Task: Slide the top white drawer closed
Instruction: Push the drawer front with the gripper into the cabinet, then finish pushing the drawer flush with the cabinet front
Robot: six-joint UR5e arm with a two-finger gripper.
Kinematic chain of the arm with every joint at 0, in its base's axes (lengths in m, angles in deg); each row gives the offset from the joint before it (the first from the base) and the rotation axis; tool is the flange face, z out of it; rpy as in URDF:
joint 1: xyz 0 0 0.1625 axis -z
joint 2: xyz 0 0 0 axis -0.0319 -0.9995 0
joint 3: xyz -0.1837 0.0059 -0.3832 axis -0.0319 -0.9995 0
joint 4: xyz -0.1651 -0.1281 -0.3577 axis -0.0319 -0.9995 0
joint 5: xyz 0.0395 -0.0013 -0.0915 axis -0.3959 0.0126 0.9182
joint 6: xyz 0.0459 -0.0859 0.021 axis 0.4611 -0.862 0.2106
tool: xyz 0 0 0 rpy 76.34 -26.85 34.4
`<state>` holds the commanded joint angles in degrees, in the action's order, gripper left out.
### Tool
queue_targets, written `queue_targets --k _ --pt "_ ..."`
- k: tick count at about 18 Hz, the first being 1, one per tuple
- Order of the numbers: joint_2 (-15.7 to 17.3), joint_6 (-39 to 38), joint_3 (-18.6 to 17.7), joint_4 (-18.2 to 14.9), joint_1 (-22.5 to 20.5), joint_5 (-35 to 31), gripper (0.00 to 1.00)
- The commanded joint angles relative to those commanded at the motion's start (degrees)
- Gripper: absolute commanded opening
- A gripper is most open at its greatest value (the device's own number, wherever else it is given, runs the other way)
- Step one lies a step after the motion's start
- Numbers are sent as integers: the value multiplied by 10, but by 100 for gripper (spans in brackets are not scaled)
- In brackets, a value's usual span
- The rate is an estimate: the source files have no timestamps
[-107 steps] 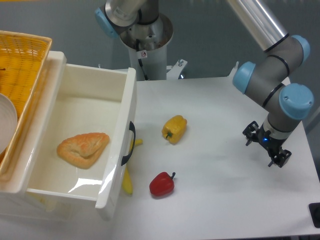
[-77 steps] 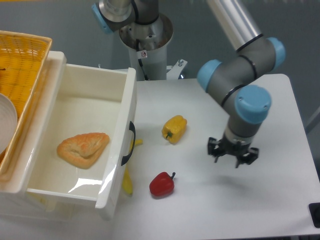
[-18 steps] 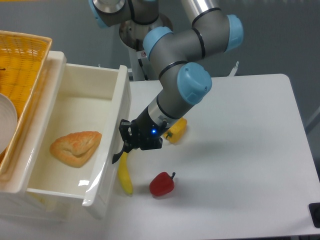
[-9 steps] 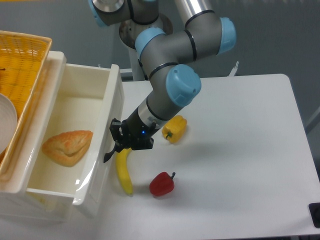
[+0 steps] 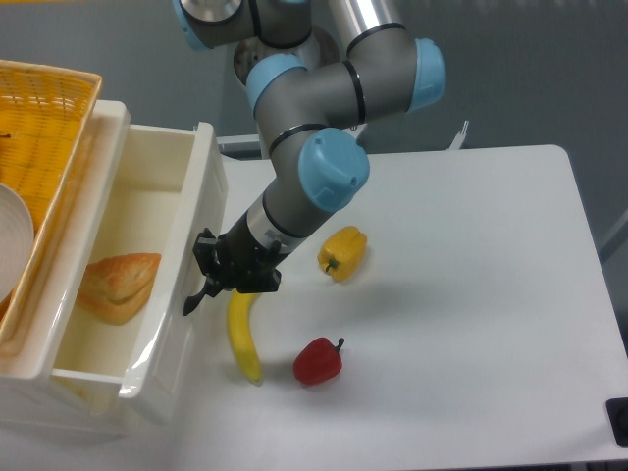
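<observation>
Gripper (image 5: 218, 276) was pressed against the front panel of the top white drawer (image 5: 182, 285), at the curved black handle (image 5: 194, 297); fingers were clenched. Arm (image 5: 314, 147) reached down to it from the upper middle.

Top white drawer stood partly open, its front panel tilted in view, interior visible. A croissant-like pastry (image 5: 113, 286) lay inside on the drawer floor, toward the cabinet side.

Just beside the drawer front, on the table (image 5: 471, 324): a banana (image 5: 242, 337), directly below the gripper. Farther out from the drawer: a red bell pepper (image 5: 318, 361) and a yellow bell pepper (image 5: 342, 252), apart from each other.

On the other side of the drawer, above the cabinet: a yellow wicker basket (image 5: 39, 147), holding a white dish (image 5: 10, 240), partly cut off.
</observation>
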<state>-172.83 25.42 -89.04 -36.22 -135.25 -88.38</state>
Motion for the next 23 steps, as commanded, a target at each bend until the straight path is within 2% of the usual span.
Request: queue_targets --k 23 --pt "1 -32 -1 6 71 -9 0"
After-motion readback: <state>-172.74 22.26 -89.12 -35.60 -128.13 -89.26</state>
